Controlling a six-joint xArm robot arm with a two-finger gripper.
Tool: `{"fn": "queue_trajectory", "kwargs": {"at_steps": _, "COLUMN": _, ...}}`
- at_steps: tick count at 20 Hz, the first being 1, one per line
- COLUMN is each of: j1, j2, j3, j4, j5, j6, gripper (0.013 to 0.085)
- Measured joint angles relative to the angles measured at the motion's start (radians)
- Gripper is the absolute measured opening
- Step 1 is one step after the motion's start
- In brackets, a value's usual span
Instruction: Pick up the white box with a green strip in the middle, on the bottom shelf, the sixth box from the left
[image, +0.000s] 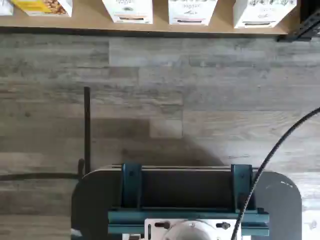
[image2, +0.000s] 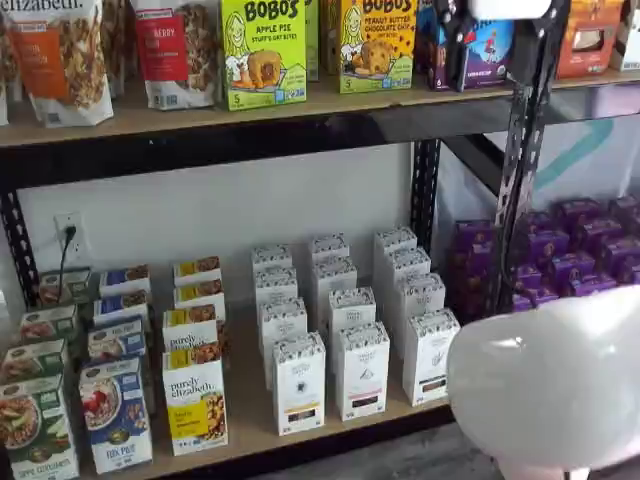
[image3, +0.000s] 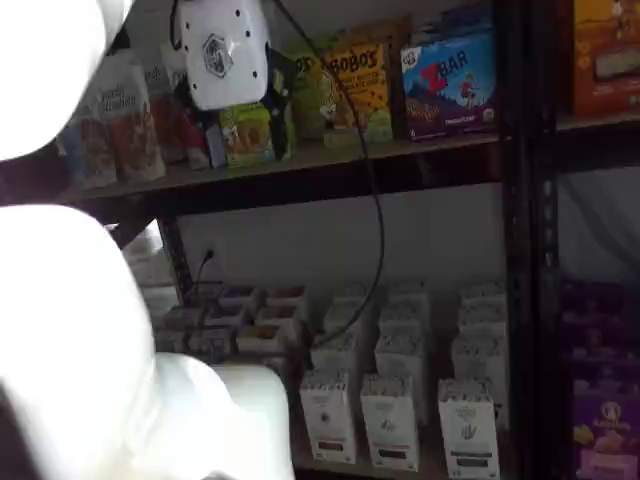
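White pincer hangs high, grip state unclear to us; target box, probably this one, sits far below: descent comes next.

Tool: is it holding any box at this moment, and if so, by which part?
Nothing is held. The tool hangs up by the top shelf with no box in it, though its fingers are not clearly visible. The white boxes all stand on the bottom shelf.

The floor looks like grey wood-grain plank, matt and streaked. The shelf board is pale, smooth wood with a dull finish, carried on dark matt metal uprights punched with holes. The white boxes are matt cardboard. The robot arm's white shell is smooth, slightly glossy plastic.
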Motion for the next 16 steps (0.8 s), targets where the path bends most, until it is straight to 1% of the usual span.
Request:
{"fn": "queue_trajectory", "kwargs": {"at_steps": 1, "j1": 0.019, "j2": -0.041, "j3": 0.042, "j4": -0.025, "j5": -0.076, "j6": 0.009, "gripper": 0.0850}}
{"fn": "queue_trajectory", "kwargs": {"at_steps": 4, "j1": 0.017, "j2": -0.044, "j3": 0.057, "j4": -0.029, "j5": -0.099, "j6": 0.006, "gripper": 0.0850}}
{"fn": "queue_trajectory", "kwargs": {"at_steps": 11, "j1": -0.005, "j2": -0.047, "j3": 0.086, "j4": -0.014, "j5": -0.133, "j6": -0.011, "gripper": 0.0850}}
{"fn": "queue_trajectory", "kwargs": {"at_steps": 13, "j1": -0.008, "j2": -0.048, "j3": 0.105, "j4": -0.015, "j5": -0.142, "j6": -0.015, "gripper": 0.0850}}
{"fn": "queue_trajectory", "kwargs": {"at_steps": 16, "j1": -0.007, "j2": -0.058, "j3": 0.148, "j4": -0.031, "j5": -0.167, "j6": -0.017, "gripper": 0.0850}}
